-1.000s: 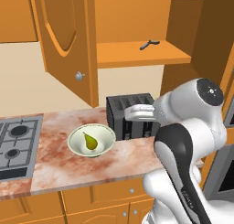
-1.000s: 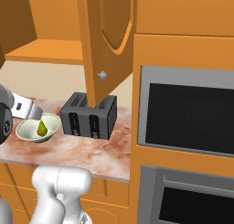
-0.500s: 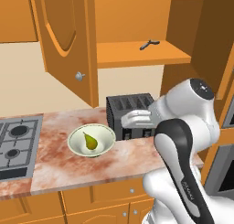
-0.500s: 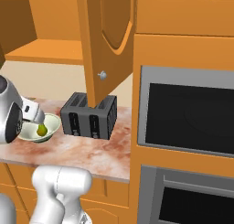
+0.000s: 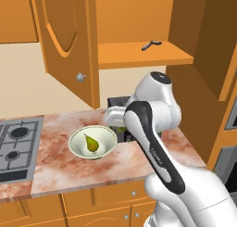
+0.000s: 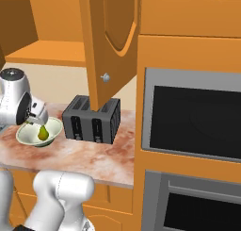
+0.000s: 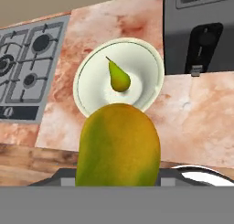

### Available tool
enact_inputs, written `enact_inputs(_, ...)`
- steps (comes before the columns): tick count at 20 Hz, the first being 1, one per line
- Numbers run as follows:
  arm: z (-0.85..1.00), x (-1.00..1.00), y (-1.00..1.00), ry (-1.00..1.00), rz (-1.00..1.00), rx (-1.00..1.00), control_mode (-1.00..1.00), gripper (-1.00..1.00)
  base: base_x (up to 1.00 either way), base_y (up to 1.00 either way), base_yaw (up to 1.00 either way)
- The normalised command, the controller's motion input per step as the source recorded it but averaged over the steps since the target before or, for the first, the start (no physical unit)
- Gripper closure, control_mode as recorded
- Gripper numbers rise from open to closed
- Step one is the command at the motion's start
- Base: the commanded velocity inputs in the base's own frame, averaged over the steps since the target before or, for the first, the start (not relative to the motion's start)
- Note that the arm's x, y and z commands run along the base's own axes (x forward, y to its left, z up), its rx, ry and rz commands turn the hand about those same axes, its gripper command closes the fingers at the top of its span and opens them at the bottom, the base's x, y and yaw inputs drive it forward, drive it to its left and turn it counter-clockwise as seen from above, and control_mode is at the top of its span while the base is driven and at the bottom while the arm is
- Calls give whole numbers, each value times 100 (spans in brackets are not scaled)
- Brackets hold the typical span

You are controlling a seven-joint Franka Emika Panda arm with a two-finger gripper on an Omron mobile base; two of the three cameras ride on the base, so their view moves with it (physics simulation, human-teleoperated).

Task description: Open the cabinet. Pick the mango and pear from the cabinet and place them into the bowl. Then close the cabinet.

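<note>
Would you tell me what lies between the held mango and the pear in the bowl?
In the hand view, only bare cream bowl surface separates the mango from the pear.

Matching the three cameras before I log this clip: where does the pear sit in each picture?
Left base view: pear lies in the bowl, lower left of centre.
Right base view: pear at the left edge, in the bowl, left of the black toaster.
Hand view: pear above centre, in the bowl, beyond the mango.
Shared landmark: the black toaster.

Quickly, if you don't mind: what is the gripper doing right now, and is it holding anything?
Gripper: closed on the mango, carried above the bowl that holds the pear.
</note>
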Motion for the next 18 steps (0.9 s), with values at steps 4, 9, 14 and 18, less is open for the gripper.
enact_inputs(4, -72, 42, 19, 24, 0, -9, -100, 100, 0, 0, 0)
enact_inputs(9, -78, 18, 24, 13, 3, -13, -100, 100, 0, 0, 0)
enact_inputs(14, -12, 21, 2, 0, 0, -3, -100, 100, 0, 0, 0)
enact_inputs(18, -9, 2, 0, 0, 0, -1, -100, 100, 0, 0, 0)
